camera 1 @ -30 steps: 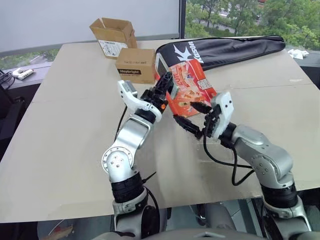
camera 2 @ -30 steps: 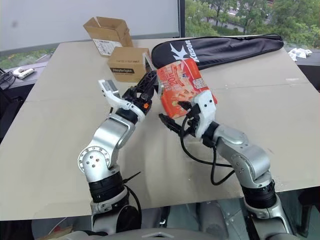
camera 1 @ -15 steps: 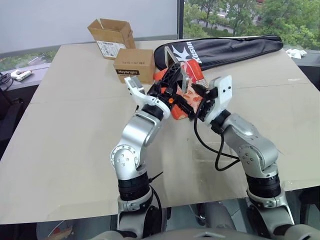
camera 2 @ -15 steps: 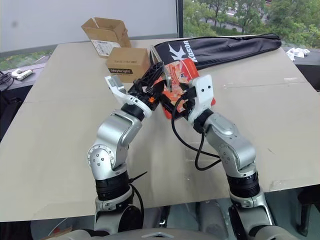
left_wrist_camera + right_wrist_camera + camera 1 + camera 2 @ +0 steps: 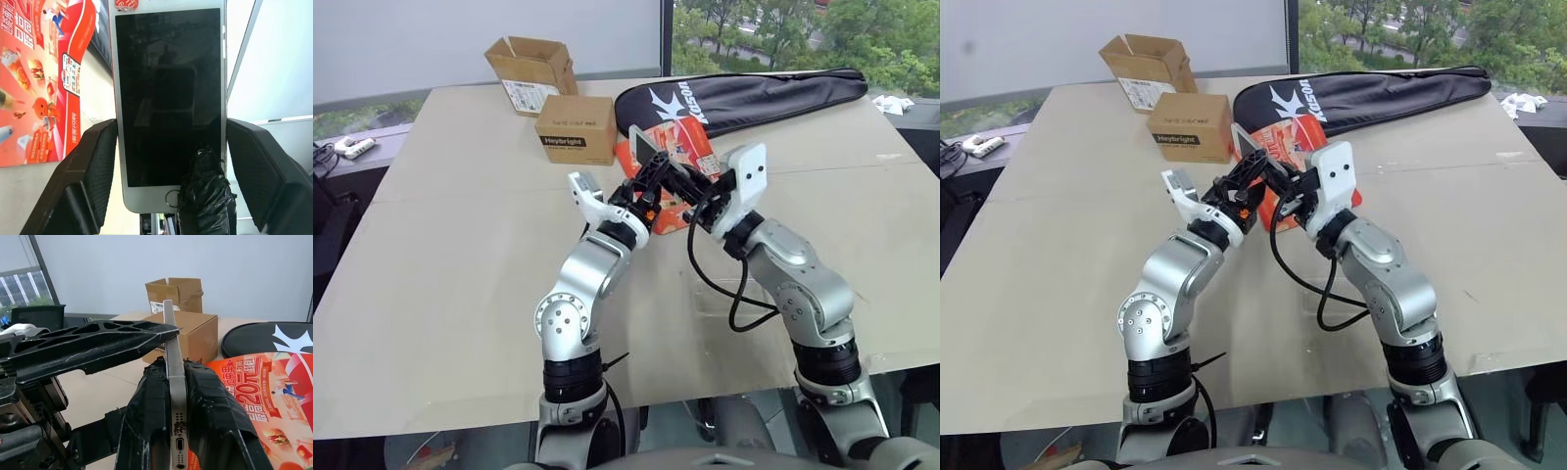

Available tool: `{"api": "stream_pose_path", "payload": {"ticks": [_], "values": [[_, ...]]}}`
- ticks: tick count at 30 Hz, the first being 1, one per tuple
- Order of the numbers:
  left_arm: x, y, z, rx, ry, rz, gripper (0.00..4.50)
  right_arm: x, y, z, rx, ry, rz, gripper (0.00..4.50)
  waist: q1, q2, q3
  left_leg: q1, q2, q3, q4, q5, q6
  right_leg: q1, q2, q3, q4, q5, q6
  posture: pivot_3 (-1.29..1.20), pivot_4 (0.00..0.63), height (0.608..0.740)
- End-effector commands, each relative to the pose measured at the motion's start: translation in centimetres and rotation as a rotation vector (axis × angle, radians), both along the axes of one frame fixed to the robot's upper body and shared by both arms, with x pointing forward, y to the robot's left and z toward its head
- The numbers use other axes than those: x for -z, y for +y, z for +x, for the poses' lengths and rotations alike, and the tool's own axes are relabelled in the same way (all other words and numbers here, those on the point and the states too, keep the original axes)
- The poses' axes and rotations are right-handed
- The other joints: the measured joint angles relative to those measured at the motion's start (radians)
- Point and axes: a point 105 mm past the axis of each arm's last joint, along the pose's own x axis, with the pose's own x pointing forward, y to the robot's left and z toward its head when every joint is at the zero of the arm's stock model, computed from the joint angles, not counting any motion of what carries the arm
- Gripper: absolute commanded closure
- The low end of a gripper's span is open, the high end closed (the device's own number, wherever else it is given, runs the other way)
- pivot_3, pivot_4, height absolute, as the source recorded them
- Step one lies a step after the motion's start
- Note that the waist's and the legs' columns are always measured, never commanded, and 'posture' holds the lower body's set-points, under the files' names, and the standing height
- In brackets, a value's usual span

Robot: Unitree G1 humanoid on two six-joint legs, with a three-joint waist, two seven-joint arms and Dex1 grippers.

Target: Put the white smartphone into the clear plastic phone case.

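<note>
Now the phone [image 5: 168, 103] is up off the bench, both claws on it: left claw [image 5: 171, 161] clamped across its side edges, right claw [image 5: 175, 391] pinching its faces at the bottom end. Loosen one only once the other holds firmly.

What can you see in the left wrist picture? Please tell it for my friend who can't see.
A white smartphone with a dark screen stands upright between the left pincer's two black fingers, with a fingertip of the right pincer pressed by its home button. A red-orange printed packet lies behind it.
</note>
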Motion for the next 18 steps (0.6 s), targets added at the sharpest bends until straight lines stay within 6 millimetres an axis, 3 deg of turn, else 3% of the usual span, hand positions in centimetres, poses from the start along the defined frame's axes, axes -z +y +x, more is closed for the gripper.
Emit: {"api": "stream_pose_path", "payload": {"ticks": [1,2,7,11,18], "values": [[-1.2,-0.9,-1.3,0.034,-0.036,-0.092,0.26,-1.5,-0.5,-0.5,0.004,-0.054,0.054,4.5,0.0,0.0,0.0,0.0,0.0,0.0,0.0,0.0,0.0,0.0,0.0,0.0,0.0,0.0,0.0,0.0,0.15,0.74],[-1.3,-0.9,-1.3,0.032,-0.04,-0.094,0.05,-1.4,-0.5,-0.5,-0.001,-0.049,0.052,4.5,-0.001,0.0,0.0,0.0,0.0,0.0,0.0,0.0,0.0,0.0,0.0,0.0,0.0,0.0,0.0,0.0,0.15,0.74],[-1.5,-1.0,-1.4,0.04,-0.061,-0.062,0.05,-1.0,-0.4,-0.6,-0.013,-0.027,0.05,4.5,0.0,0.0,0.0,0.0,0.0,0.0,0.0,0.0,0.0,0.0,0.0,0.0,0.0,0.0,0.0,0.0,0.15,0.74],[-1.5,-0.1,-2.2,0.069,-0.174,0.084,0.05,-0.9,-1.4,-0.4,-0.01,0.011,0.067,4.5,-0.004,0.0,0.0,0.0,0.0,0.0,0.0,0.0,0.0,0.0,0.0,0.0,0.0,0.0,0.0,0.0,0.15,0.74],[-1.3,4.0,-4.4,0.236,-0.575,0.678,0.05,1.0,-6.6,-1.5,-0.154,0.246,-0.025,4.5,-0.016,0.003,0.001,0.001,0.0,0.0,-0.001,0.0,0.0,0.0,0.001,-0.001,0.0,0.0,-0.001,0.0,0.15,0.74]]}}
